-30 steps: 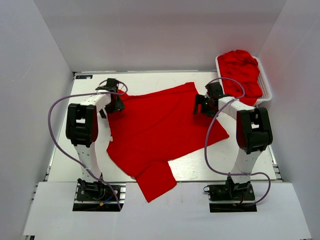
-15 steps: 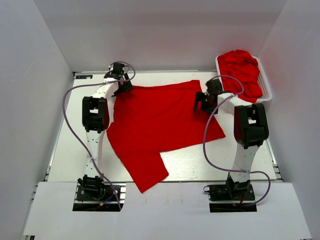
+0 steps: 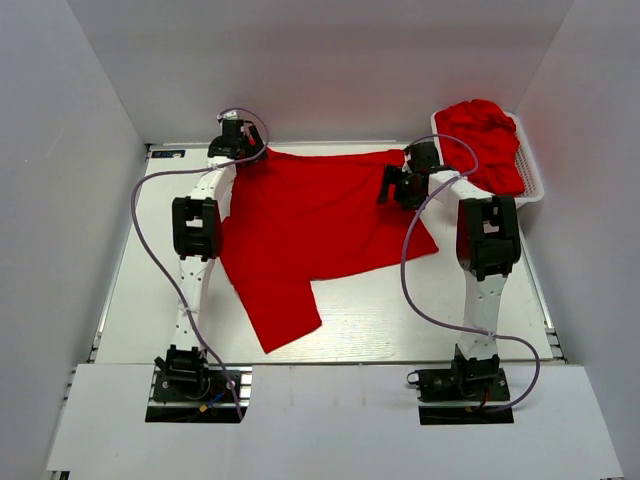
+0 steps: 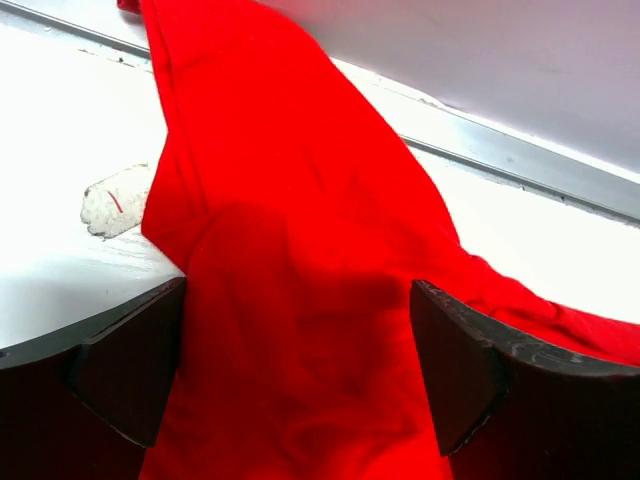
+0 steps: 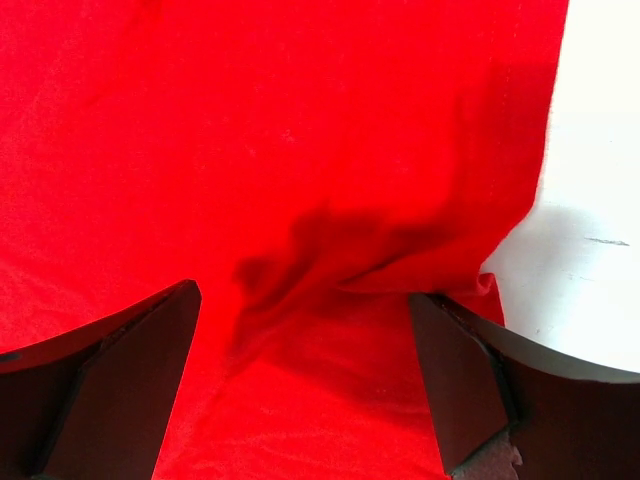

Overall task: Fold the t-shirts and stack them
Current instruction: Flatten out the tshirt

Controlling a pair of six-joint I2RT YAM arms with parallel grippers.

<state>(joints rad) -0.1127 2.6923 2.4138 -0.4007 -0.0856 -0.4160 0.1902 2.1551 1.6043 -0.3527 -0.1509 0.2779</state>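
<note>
Moved: both my arms have stretched out toward the far side of the bench (image 3: 400,320). The spread shirt (image 3: 320,220) has slid back with them, and its sleeve is no longer over the near edge.
Left hand: my left hand (image 3: 234,148) is at the shirt's far left corner, close to the back wall. It is released, with the fingers wide apart and red cloth running between them.
Right hand: my right hand (image 3: 393,188) is over the shirt's right edge, near its far corner. It is released too, with the fingers spread and the cloth rumpled into a fold beneath them.
Shirt: it lies flat on the bench between my two arms, with one sleeve pointing to the near left.
Basket: the white basket (image 3: 538,182) sits at the far right corner of the bench, near my right hand.
Pile of shirts: the pile of shirts (image 3: 485,140) is heaped in the basket, above its rim.
</note>
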